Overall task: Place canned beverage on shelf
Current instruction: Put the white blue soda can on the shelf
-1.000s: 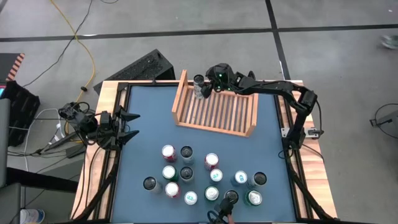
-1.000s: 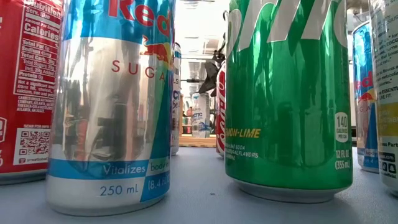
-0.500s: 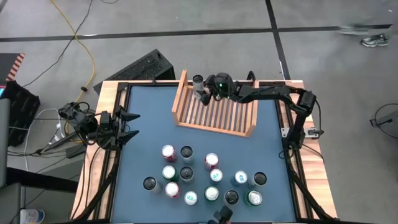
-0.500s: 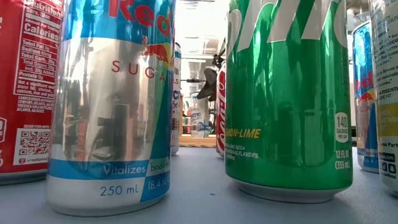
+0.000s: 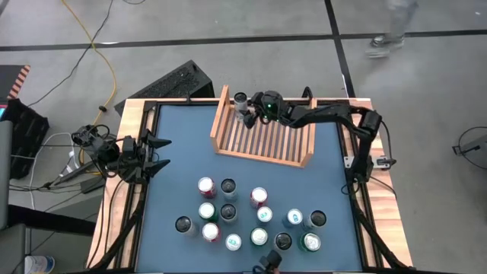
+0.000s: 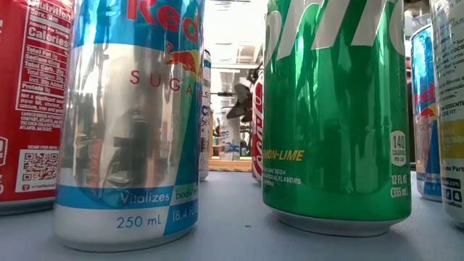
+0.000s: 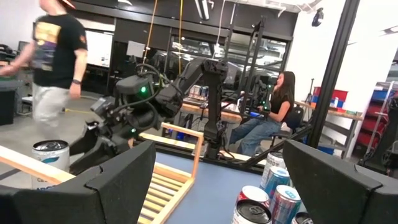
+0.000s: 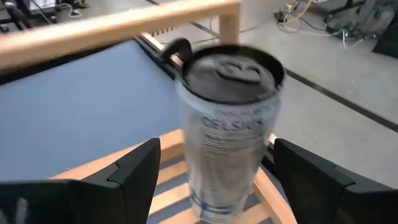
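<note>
A silver-white can [image 8: 231, 134] stands upright on the slats in the far left corner of the light wooden shelf [image 5: 262, 135]. It also shows in the high view [image 5: 241, 100] and far off in the low view [image 6: 230, 135]. My right gripper [image 5: 250, 107] is open. Its fingers stand on either side of the can without touching it, coming level from the table's right. My left gripper [image 5: 161, 152] waits open and empty at the table's left edge.
Several cans [image 5: 251, 217] stand in a cluster on the blue mat near the front edge; they fill the low view [image 6: 337, 116]. The shelf's side walls [image 5: 222, 114] rise beside the can. People show beyond the table [image 7: 53, 68].
My right gripper has gone down and a little toward the table's near edge, at the shelf's far left corner. The can stays upright.
</note>
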You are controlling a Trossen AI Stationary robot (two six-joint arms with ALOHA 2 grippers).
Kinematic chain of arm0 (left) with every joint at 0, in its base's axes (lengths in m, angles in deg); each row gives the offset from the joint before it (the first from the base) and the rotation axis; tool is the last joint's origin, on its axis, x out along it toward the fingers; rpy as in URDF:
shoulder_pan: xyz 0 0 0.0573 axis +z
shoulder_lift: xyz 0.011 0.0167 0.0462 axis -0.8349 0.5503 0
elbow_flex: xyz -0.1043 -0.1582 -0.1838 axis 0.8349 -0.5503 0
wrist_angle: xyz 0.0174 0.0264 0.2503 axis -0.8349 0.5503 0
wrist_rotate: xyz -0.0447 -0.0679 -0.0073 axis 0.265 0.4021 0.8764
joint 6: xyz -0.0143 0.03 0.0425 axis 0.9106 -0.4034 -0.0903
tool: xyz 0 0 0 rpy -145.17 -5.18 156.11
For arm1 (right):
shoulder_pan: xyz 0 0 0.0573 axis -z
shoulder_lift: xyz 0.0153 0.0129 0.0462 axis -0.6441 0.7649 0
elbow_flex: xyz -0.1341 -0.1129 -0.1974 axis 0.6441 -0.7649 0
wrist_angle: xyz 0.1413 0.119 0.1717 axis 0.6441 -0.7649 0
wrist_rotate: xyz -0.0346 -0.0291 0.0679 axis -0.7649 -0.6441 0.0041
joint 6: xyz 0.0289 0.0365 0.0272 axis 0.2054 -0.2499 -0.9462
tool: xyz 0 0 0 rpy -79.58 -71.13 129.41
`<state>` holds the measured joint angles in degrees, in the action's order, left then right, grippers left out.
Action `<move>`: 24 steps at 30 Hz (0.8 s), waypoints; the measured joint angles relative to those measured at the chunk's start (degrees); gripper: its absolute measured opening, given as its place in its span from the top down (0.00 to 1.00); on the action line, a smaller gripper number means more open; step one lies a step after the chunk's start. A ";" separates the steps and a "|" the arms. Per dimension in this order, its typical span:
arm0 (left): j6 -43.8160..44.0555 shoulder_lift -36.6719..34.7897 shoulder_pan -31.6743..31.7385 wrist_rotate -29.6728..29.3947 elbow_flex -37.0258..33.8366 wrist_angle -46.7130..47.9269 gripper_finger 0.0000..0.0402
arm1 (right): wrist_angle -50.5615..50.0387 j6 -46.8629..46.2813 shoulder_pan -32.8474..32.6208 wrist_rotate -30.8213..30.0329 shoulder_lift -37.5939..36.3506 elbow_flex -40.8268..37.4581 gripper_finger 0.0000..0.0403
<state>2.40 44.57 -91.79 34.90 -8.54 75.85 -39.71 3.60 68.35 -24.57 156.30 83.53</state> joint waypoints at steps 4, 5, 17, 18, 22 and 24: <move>-0.13 0.00 0.00 -0.02 0.00 -0.02 0.15 | 2.44 -0.13 -0.05 -0.21 1.68 0.03 0.24; -0.15 0.00 0.00 -0.02 0.00 -0.02 0.15 | 2.63 -0.13 -0.10 -0.70 2.19 0.48 0.24; -0.47 -0.02 0.02 -0.37 0.00 0.06 0.15 | 0.35 0.33 1.13 -0.26 5.05 6.51 0.24; -0.70 0.00 0.00 -0.36 0.00 0.05 0.15 | 0.24 0.33 1.15 -0.24 5.07 6.51 0.24; -0.73 -0.01 0.00 -0.68 0.00 0.28 0.15 | -0.46 0.41 1.55 -0.16 5.22 6.54 0.25; -0.73 -0.02 0.01 -0.78 0.00 0.41 0.15 | 0.89 0.51 1.46 0.18 6.21 6.62 0.27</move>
<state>1.67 44.55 -91.78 34.12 -8.54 76.25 -38.82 4.12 69.82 -24.39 162.50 90.15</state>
